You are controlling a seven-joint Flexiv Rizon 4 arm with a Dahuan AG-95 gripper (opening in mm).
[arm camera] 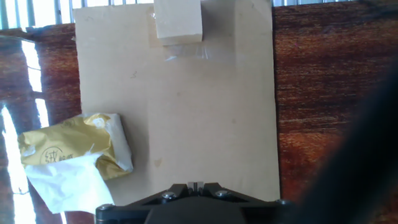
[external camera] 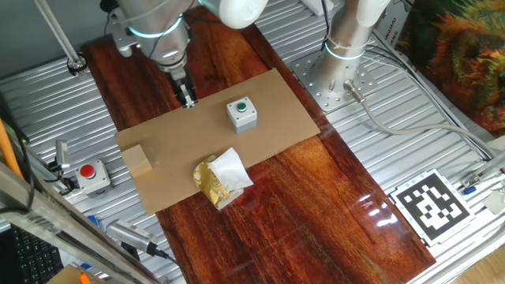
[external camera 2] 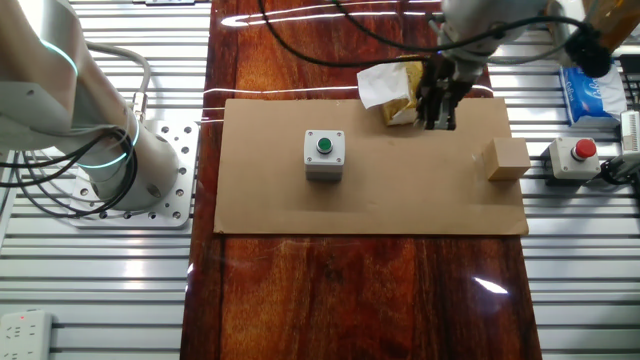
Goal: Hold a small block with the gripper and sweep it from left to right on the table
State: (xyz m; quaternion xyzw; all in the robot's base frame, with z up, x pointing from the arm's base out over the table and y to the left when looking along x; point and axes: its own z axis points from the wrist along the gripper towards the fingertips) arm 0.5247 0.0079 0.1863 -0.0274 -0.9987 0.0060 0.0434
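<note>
Small block point(external camera: 137, 160): free at one end of the cardboard sheet point(external camera 2: 380, 190) on the desk point(external camera: 331, 205); gripper point(external camera: 188, 98) well apart above, fingers together, holding nothing, grasp pending

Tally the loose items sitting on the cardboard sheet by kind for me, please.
Wooden block: 1
Grey box with green button: 1
Crumpled gold-and-white wrapper: 1, partly overhanging the sheet edge
Total: 3
</note>
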